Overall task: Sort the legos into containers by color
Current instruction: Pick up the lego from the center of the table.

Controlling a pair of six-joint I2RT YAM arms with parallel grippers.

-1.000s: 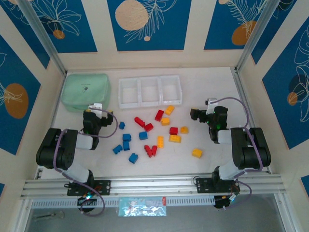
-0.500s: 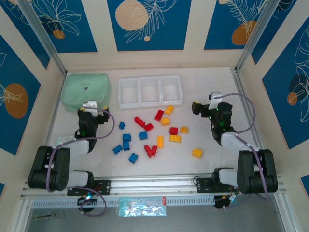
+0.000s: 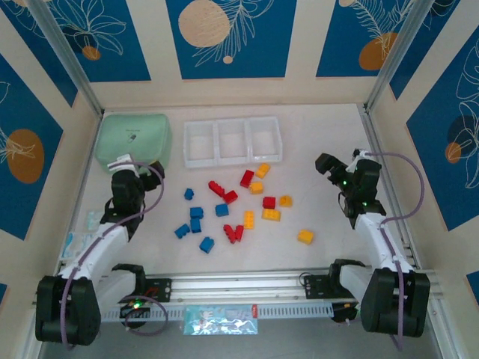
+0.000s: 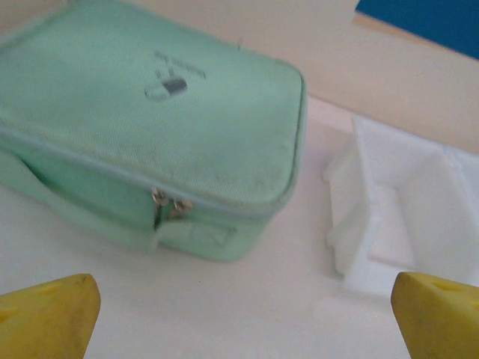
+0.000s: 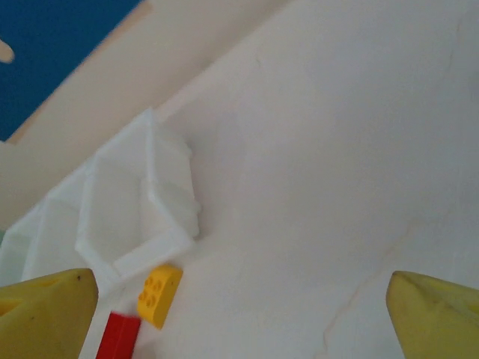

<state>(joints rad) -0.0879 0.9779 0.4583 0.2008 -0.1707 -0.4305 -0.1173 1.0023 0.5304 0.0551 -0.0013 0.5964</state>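
Blue legos (image 3: 196, 218), red legos (image 3: 233, 233) and yellow legos (image 3: 271, 215) lie scattered in the middle of the table. Behind them stand the containers (image 3: 232, 140), three joined white bins with nothing showing inside. My left gripper (image 3: 123, 173) is open at the left, close to the pouch, well left of the bricks. In the left wrist view, the left gripper (image 4: 243, 333) holds nothing, with the containers (image 4: 404, 217) ahead on the right. My right gripper (image 3: 327, 163) is open, right of the bricks. Ahead of the right gripper (image 5: 239, 333) lie a yellow brick (image 5: 159, 295) and a red brick (image 5: 120, 338) by a container (image 5: 135, 217).
A mint-green zippered pouch (image 3: 135, 142) sits at the back left, beside the bins, also seen as the pouch (image 4: 150, 127) up close. Panelled walls close in the table on three sides. A metal rail (image 3: 239, 284) runs along the front edge.
Both arms have stretched out. The left gripper has swung left toward the pouch, and the right gripper has swung right, away from the bricks. Both stayed open; no brick moved.
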